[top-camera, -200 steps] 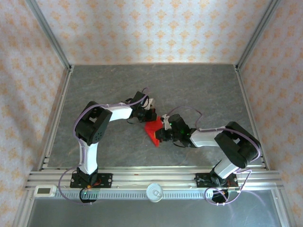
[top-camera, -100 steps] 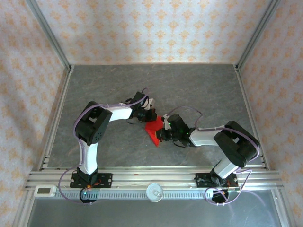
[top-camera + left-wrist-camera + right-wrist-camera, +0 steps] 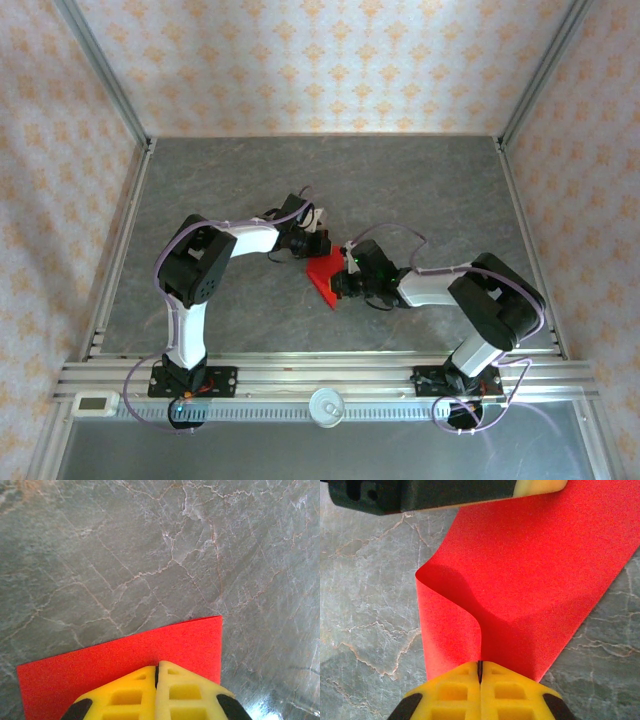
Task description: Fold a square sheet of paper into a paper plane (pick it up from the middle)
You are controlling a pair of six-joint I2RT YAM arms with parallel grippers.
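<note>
Right pincer (image 3: pixel 480 666) pinches red paper (image 3: pixel 530 565); left pincer (image 3: pixel 157 667) closed.

Right pincer (image 3: pixel 338 280) slightly farther left.

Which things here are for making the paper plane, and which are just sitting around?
For the job:
- red sheet of paper, partly folded
- right end effector, pinching the paper
- left end effector, closed over the paper

Just lying about:
- small white device
- round white disc, both by the near rail
</note>
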